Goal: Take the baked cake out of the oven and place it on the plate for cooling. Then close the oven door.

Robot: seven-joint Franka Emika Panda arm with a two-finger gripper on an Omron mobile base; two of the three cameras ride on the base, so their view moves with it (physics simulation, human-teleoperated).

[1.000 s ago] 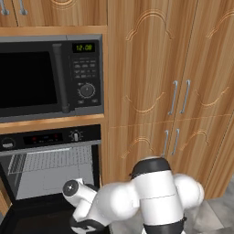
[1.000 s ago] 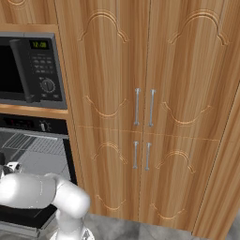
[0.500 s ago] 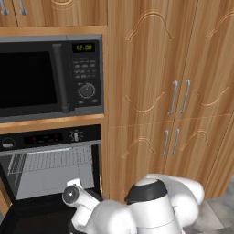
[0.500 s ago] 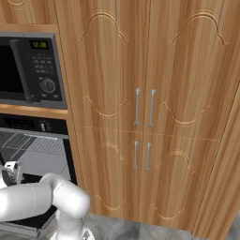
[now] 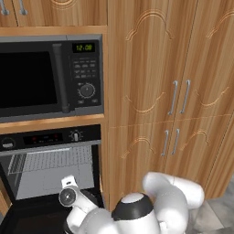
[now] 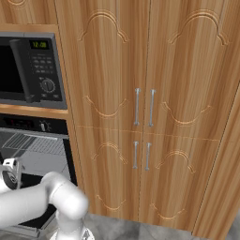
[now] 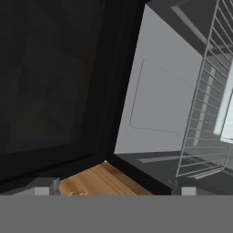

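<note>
Gripper fingers are barely visible in the hand view, just two small grey tips far apart at the bottom edge, so the jaws stand released with nothing between them. That view looks into the oven, its grey inner wall and wire rack on the right, the oven door (dark glass) on the left. In the left base view the oven sits open below the microwave, at the scene's left, with the white arm reaching low before it. Wooden cabinets stand to the right.
</note>
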